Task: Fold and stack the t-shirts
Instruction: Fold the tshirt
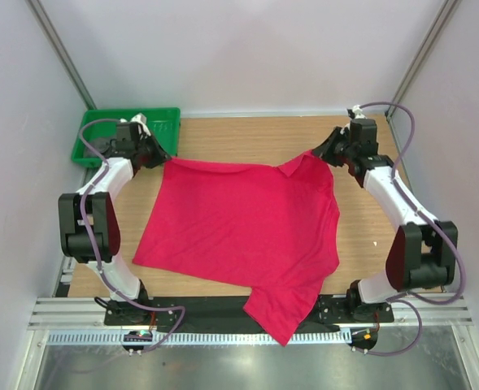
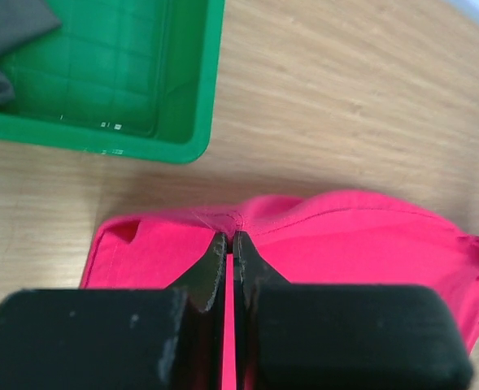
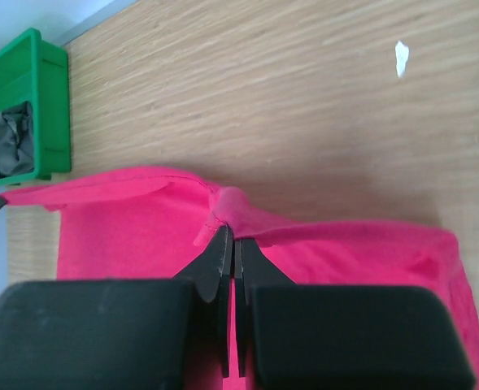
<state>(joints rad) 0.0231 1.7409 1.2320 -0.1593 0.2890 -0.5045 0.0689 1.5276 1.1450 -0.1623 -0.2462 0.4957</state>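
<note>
A crimson-red t-shirt (image 1: 243, 223) lies spread over the wooden table, its lower part hanging over the near edge. My left gripper (image 1: 164, 157) is shut on the shirt's far left corner; in the left wrist view the red t-shirt (image 2: 345, 244) is pinched at the tips of the left gripper (image 2: 231, 240). My right gripper (image 1: 324, 153) is shut on the far right corner, where the red t-shirt (image 3: 141, 236) bunches at the tips of the right gripper (image 3: 233, 236). A dark grey t-shirt (image 2: 3, 41) lies crumpled in the green tray (image 2: 186, 97).
The green tray (image 1: 101, 130) stands at the far left corner of the table (image 1: 247, 138), just behind my left gripper. White walls enclose the table on three sides. A small white mark (image 3: 400, 57) sits on the bare wood beyond the shirt.
</note>
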